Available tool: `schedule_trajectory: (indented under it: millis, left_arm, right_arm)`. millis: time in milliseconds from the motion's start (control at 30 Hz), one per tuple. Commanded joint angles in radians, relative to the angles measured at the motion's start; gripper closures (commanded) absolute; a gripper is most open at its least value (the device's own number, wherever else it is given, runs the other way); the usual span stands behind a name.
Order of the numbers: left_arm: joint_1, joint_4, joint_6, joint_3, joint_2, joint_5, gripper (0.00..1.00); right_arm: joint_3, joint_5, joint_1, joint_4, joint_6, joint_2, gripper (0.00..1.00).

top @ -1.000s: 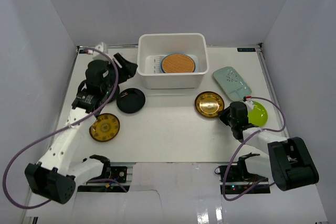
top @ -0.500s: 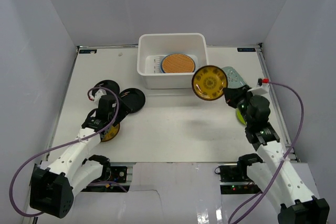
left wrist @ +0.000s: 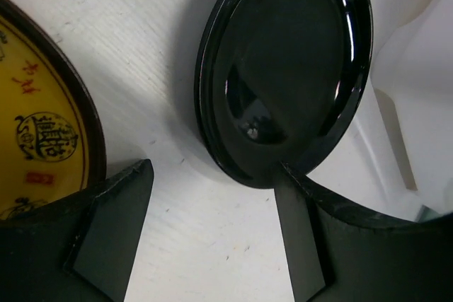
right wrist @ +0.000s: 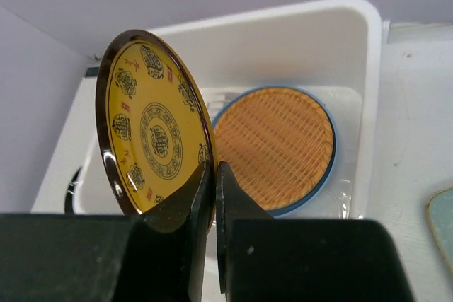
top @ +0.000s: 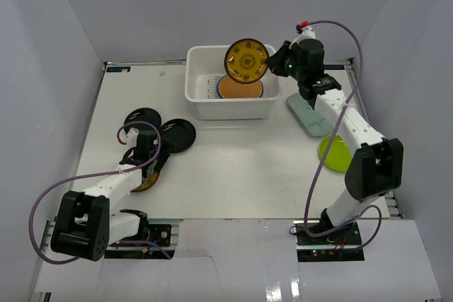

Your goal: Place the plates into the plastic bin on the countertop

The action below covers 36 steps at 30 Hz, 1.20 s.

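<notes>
My right gripper (top: 272, 67) (right wrist: 214, 167) is shut on the rim of a dark gold-centred plate (top: 246, 62) (right wrist: 152, 129). It holds the plate on edge above the white plastic bin (top: 230, 109) (right wrist: 283, 33). In the bin a woven tan plate (top: 239, 86) (right wrist: 274, 146) lies on a light blue plate (right wrist: 333, 153). My left gripper (top: 154, 148) (left wrist: 212, 178) is open and low over bare countertop (top: 233, 167). The black plate (top: 177, 134) (left wrist: 283, 76) is at its right finger. A second gold-centred plate (top: 147, 179) (left wrist: 35, 139) is at its left finger, partly hidden under the arm.
A pale green oblong plate (top: 311, 114) lies right of the bin under my right arm. A lime green plate (top: 338, 152) lies nearer, by the right edge. Pale grey walls (top: 64, 68) close in the sides and back.
The right gripper has lifted the gold-centred plate off the countertop and carried it up over the bin. The left arm has swung back from beside the bin down to the black plate.
</notes>
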Motion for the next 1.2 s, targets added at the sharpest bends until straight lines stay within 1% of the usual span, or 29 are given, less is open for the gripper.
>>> schedule_trajectory:
  millis: [0,67,100,133,167,267,300,333,367,400,433,467,500,533,600,667,733,767,833,867,900,933,967,1000,1033,1067,1100,1133,1167]
  left_arm:
    - [0.009,0.086,-0.031,-0.001,0.046,0.021,0.21]
    - [0.012,0.100,-0.034,-0.004,0.070,0.021,0.23]
    - [0.014,0.105,-0.043,-0.004,0.089,0.018,0.28]
    - [0.014,0.105,-0.043,-0.007,0.097,0.020,0.30]
    - [0.017,0.141,-0.043,-0.013,0.109,0.023,0.32]
    - [0.017,0.175,-0.046,-0.016,0.126,0.017,0.40]
    - [0.017,0.181,-0.044,-0.015,0.132,0.015,0.45]
    - [0.017,0.195,-0.040,-0.016,0.140,0.017,0.49]
    - [0.017,0.201,-0.035,-0.016,0.143,0.015,0.58]
    - [0.017,0.207,-0.028,-0.021,0.145,0.012,0.64]
    - [0.017,0.210,-0.023,-0.024,0.146,0.007,0.70]
    - [0.017,0.214,-0.017,-0.026,0.145,0.000,0.81]
    - [0.017,0.215,-0.005,-0.032,0.143,-0.005,0.87]
    - [0.017,0.211,0.002,-0.035,0.136,-0.009,0.92]
    - [0.017,0.204,0.012,-0.039,0.117,-0.020,1.00]
    - [0.017,0.201,0.037,-0.050,0.071,-0.025,1.00]
    - [0.017,0.185,0.064,-0.061,0.022,-0.013,1.00]
    - [0.017,0.177,0.078,-0.062,-0.040,-0.002,1.00]
    - [0.017,0.142,0.101,-0.067,-0.120,0.041,1.00]
    - [0.016,0.128,0.127,-0.064,-0.209,0.061,1.00]
    - [0.016,0.084,0.144,-0.061,-0.255,0.085,1.00]
    - [0.016,0.056,0.170,-0.052,-0.298,0.128,1.00]
    - [0.014,0.028,0.178,-0.032,-0.340,0.153,1.00]
    - [0.012,-0.031,0.186,-0.018,-0.417,0.173,1.00]
    - [0.012,-0.059,0.190,-0.001,-0.450,0.249,1.00]
    - [0.012,-0.082,0.196,0.031,-0.481,0.283,1.00]
    - [0.011,-0.130,0.199,0.052,-0.537,0.314,1.00]
    - [0.011,-0.147,0.204,0.072,-0.565,0.341,1.00]
    - [0.011,-0.158,0.209,0.092,-0.590,0.396,1.00]
  right_arm:
    - [0.111,-0.020,0.025,-0.086,-0.052,0.118,0.92]
    - [0.136,-0.025,0.043,-0.091,-0.047,0.159,0.92]
    - [0.141,-0.026,0.054,-0.090,-0.043,0.191,0.91]
    - [0.141,-0.028,0.054,-0.088,-0.041,0.205,0.90]
    - [0.142,-0.025,0.068,-0.091,-0.041,0.230,0.86]
    - [0.152,-0.026,0.079,-0.109,-0.038,0.270,0.80]
    - [0.153,-0.028,0.079,-0.114,-0.035,0.275,0.67]
    - [0.152,-0.028,0.079,-0.120,-0.032,0.281,0.59]
    - [0.152,-0.026,0.080,-0.125,-0.032,0.284,0.52]
    - [0.153,-0.025,0.079,-0.131,-0.034,0.287,0.41]
    - [0.153,-0.023,0.080,-0.139,-0.037,0.284,0.36]
    - [0.153,-0.023,0.080,-0.142,-0.041,0.273,0.32]
    - [0.152,-0.023,0.079,-0.145,-0.046,0.262,0.24]
    - [0.148,-0.022,0.079,-0.145,-0.052,0.247,0.22]
    - [0.118,-0.017,0.079,-0.131,-0.058,0.184,0.14]
    - [0.095,-0.015,0.079,-0.122,-0.077,0.097,0.10]
    - [0.029,-0.012,0.079,-0.111,-0.089,0.028,0.08]
    - [-0.005,-0.006,0.079,-0.091,-0.101,-0.054,0.08]
    - [-0.124,0.007,0.080,-0.076,-0.106,-0.141,0.03]
    - [-0.172,0.018,0.079,-0.057,-0.107,-0.228,0.02]
    - [-0.221,0.021,0.077,-0.047,-0.107,-0.270,0.02]
    - [-0.323,0.035,0.074,-0.044,-0.104,-0.312,0.02]
    - [-0.376,0.040,0.074,-0.036,-0.100,-0.396,0.02]
    - [-0.428,0.044,0.073,-0.025,-0.095,-0.434,0.02]
    - [-0.532,0.053,0.069,-0.024,-0.087,-0.475,0.03]
    - [-0.583,0.052,0.068,-0.022,-0.068,-0.553,0.04]
    - [-0.636,0.052,0.068,-0.019,-0.055,-0.589,0.04]
    - [-0.733,0.047,0.068,-0.019,-0.043,-0.627,0.05]
    - [-0.779,0.044,0.068,-0.019,-0.032,-0.697,0.07]
